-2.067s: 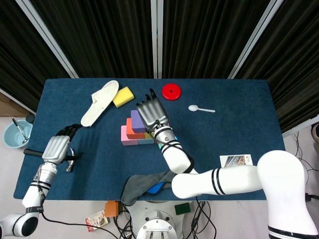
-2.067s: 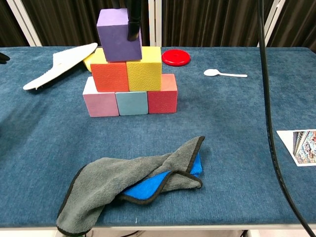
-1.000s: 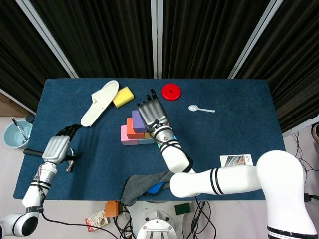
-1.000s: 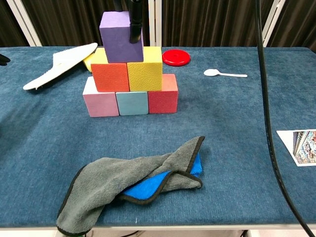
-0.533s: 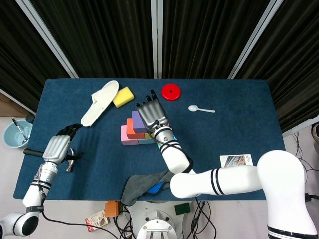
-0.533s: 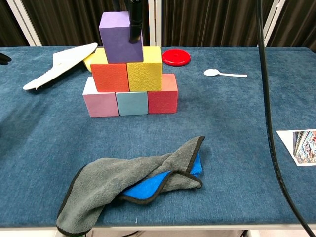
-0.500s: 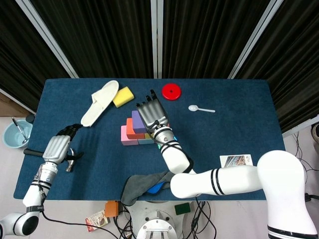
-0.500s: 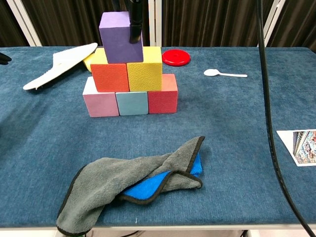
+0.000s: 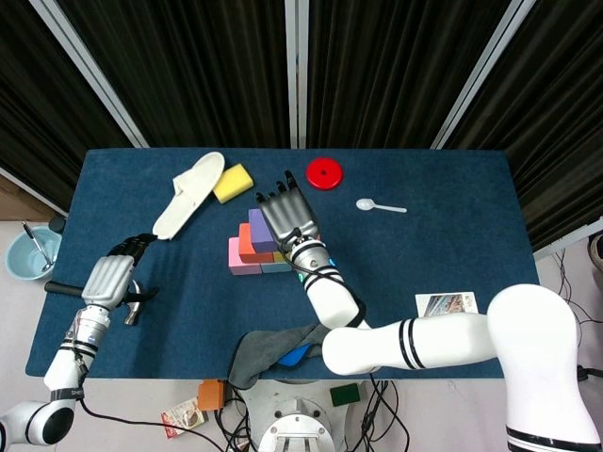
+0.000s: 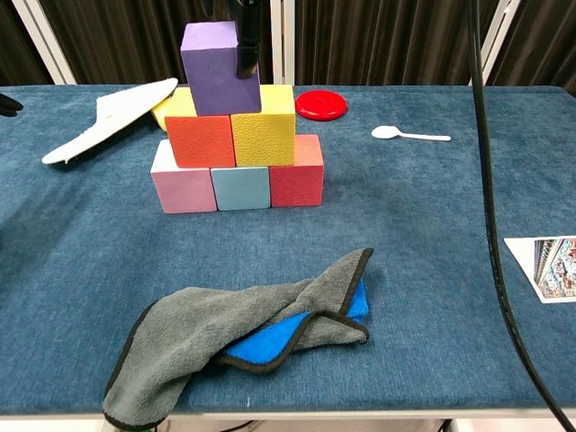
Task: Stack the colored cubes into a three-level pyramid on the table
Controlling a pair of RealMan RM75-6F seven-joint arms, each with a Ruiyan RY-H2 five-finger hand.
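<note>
A three-level pyramid stands mid-table. Its bottom row is a pink cube (image 10: pixel 183 189), a light blue cube (image 10: pixel 240 188) and a red cube (image 10: pixel 297 183). On them sit an orange cube (image 10: pixel 200 141) and a yellow cube (image 10: pixel 264 137), with a purple cube (image 10: pixel 219 67) (image 9: pixel 259 229) on top. My right hand (image 9: pixel 287 218) hovers over the pyramid and is open beside the purple cube; one dark finger (image 10: pixel 246 49) lies down its front right edge. The other fingers stretch out past the cube. My left hand (image 9: pixel 108 278) lies far to the left, holding nothing, fingers extended.
A white slipper (image 10: pixel 112 115) and a yellow sponge (image 9: pixel 233 182) lie behind the pyramid on the left. A red disc (image 10: pixel 321 104) and white spoon (image 10: pixel 409 135) lie behind on the right. A grey-and-blue cloth (image 10: pixel 243 333) is near the front edge, a picture card (image 10: pixel 547 268) at right, a hammer (image 9: pixel 132 306) by my left hand.
The purple cube has shifted slightly to the right and sits squarer on the orange and yellow cubes. My right hand barely moved; the left hand is still.
</note>
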